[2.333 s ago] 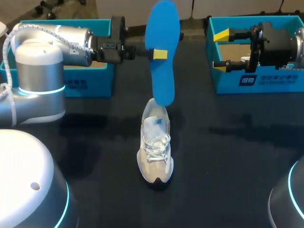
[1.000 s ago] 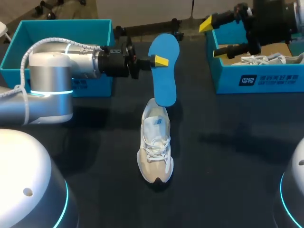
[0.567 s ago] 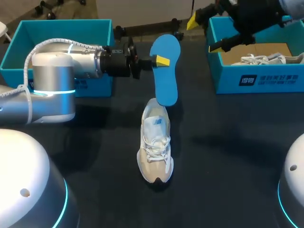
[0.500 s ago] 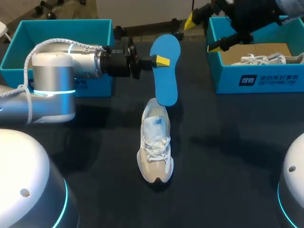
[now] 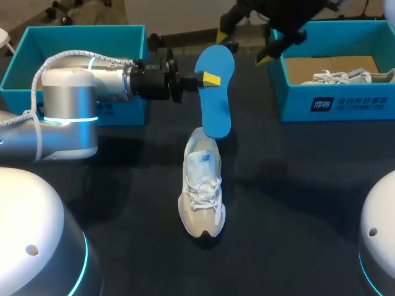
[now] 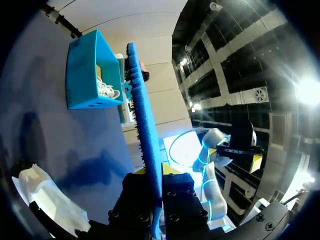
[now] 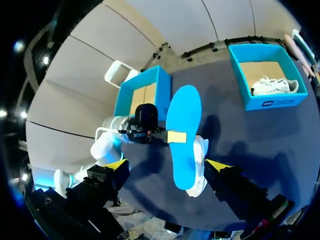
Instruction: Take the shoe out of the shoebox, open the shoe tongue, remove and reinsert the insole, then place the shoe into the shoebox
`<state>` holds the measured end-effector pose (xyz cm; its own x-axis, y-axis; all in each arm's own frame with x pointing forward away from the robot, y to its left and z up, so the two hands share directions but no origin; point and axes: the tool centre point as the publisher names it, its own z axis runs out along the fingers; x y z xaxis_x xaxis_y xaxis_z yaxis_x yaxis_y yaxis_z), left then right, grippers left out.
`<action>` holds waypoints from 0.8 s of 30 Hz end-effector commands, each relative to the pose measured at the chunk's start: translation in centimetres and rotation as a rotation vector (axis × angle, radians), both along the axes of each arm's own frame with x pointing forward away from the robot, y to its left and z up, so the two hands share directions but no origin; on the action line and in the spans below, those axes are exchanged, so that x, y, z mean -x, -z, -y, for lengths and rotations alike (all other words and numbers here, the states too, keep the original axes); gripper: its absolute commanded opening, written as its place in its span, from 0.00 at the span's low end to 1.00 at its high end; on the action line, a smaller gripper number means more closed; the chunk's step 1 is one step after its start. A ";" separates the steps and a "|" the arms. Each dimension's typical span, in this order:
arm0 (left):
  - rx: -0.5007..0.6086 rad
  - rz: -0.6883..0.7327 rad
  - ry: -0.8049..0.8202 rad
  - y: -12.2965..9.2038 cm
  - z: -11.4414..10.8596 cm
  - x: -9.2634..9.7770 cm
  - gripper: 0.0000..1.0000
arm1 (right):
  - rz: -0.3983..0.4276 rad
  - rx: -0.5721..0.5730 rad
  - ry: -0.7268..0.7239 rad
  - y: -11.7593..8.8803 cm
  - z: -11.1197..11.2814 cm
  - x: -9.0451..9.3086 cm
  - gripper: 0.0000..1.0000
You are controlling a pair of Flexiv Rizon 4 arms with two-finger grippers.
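Table (image 5: 296, 203): shoe (image 5: 202, 191) mid, toe near.
Insole (image 5: 216, 108): left gripper (image 5: 207, 79) clamps it upright; you steer its low end into the shoe.
Right gripper (image 5: 245, 37): fingers apart, far; steady the shoe.

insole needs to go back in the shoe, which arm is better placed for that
Left: the left gripper is shut on the blue insole, its lower end at the opening of the shoe. The right gripper is open, empty, farther back.

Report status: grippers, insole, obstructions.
Left gripper: jaws shut on blue insole, lower end at sneaker heel. Right gripper open, empty, hovering beyond. Nothing blocking the sneaker.
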<state>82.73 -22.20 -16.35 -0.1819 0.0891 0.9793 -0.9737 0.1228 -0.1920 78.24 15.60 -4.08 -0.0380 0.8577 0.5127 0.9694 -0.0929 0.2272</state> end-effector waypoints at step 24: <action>0.000 0.000 -0.001 0.1 0.0 0.0 0.00 | -0.034 0.383 0.031 2.2 -3.0 -2.5 1.00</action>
